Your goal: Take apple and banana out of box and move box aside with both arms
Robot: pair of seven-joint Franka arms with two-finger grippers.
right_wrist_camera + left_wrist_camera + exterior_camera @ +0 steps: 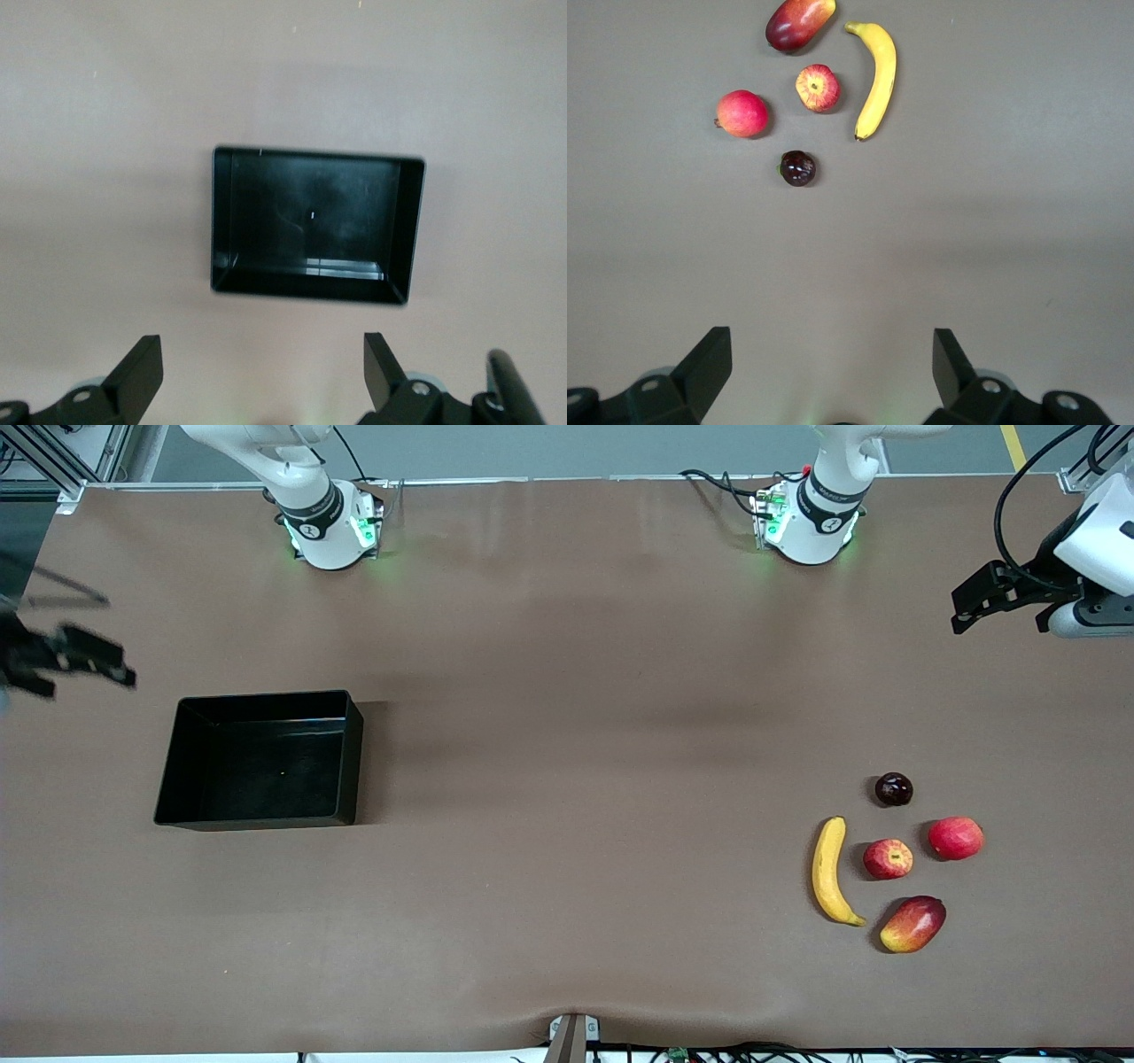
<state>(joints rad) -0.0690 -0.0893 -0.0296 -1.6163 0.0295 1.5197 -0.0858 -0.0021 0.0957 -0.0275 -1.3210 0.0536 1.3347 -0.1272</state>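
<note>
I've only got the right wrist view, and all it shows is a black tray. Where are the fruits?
Observer: The banana and the streaked apple lie side by side at the left arm's end of the table.
Operator: Anything else with them?
Observer: A plain red fruit, a mango and a small dark fruit lie around the apple.
Operator: Where's the left gripper?
Observer: The left gripper hangs open over bare table near the fruits and holds nothing.
Operator: And mine?
Observer: The right gripper is open, up beside the tray, not over it.
</note>
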